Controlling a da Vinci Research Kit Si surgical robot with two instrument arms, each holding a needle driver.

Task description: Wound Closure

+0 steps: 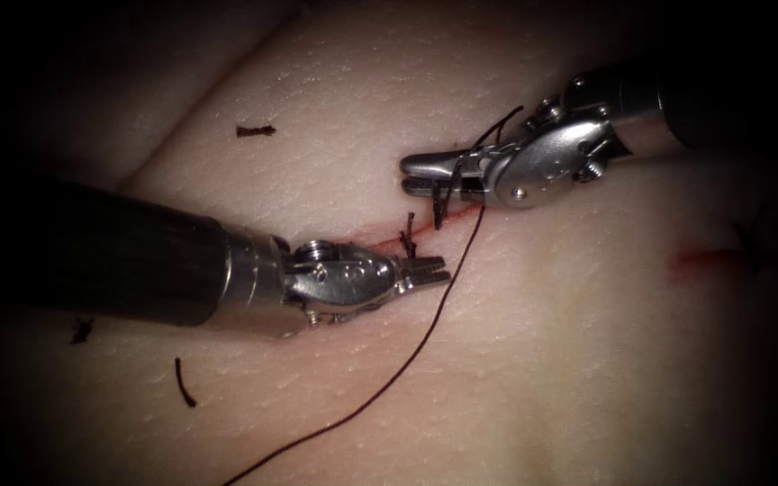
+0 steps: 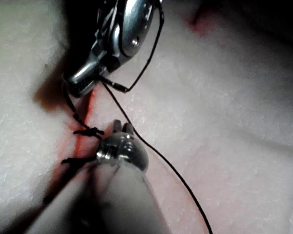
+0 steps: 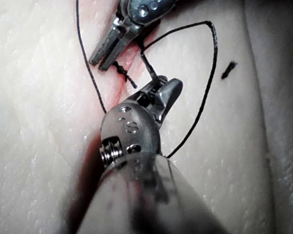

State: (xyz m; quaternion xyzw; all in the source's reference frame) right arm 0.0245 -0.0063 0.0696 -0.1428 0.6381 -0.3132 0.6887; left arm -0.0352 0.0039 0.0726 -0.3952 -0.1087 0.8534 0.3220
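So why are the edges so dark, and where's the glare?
Endoscope view: the lamp lights the pale pork tissue near the red cut, fading to dark edges; glare sits on the shiny steel right tool, shut on thin dark thread; the left tool is open, empty. Left wrist view: the right tool throws a dark shadow on the tissue.

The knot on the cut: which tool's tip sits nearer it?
Left. The left tool has its tip just below and right of the knot, holding nothing. The right tool sits farther above it, shut on the thread.
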